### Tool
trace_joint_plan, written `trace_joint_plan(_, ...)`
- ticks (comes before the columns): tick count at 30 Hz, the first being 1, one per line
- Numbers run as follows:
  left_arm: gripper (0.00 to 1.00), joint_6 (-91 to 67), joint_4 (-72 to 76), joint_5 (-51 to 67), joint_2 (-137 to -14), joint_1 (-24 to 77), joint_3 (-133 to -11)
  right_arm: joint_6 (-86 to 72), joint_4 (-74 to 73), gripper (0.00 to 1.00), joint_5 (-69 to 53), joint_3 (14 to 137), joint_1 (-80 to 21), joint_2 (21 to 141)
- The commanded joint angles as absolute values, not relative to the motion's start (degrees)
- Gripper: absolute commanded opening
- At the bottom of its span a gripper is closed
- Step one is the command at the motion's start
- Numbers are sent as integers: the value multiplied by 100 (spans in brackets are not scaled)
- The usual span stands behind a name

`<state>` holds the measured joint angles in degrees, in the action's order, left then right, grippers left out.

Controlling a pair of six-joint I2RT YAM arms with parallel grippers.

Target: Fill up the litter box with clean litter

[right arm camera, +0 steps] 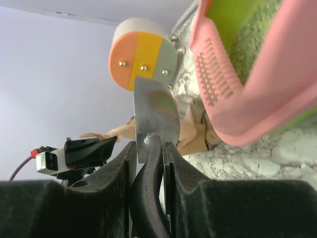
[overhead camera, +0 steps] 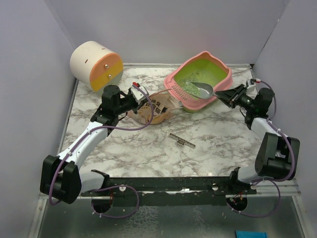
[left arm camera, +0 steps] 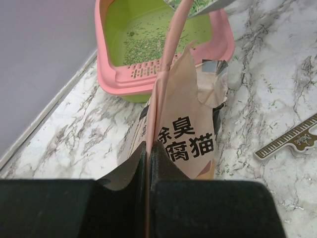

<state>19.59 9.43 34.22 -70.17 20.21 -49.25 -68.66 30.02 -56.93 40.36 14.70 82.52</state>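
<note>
A white marbled tabletop sits inside pale lavender walls. The pink litter box stands upper right of centre, with litter scattered thinly inside. The left hand is pressed together on the edge of the peach bag. The right hand pinches the handle of the metal scoop, whose bowl is over the box.

Cannot see the far end of the litter box, cropped by the left wrist view's top edge. Nor the near end of the bag behind the left hand. Cannot read the ruler from above. Cannot trace the handle of the scoop past the right wrist view's bottom edge.
</note>
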Motion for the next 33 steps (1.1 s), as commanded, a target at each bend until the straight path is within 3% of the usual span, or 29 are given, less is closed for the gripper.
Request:
trace_joint_plan(1, 0, 1869, 1111, 3454, -6891, 2009, -4918, -6833, 3096, 1, -5648, 4887, 1503, 8323)
trace_joint_plan(12, 0, 1784, 1156, 3534, -6978, 2009, -4926, -5193, 1120, 1, -4194, 6239, 1503, 8199)
trace_joint_plan(33, 0, 1740, 1121, 3636, -7119, 2007, -4972, -2861, -323, 1, -1378, 7297, 930, 7886)
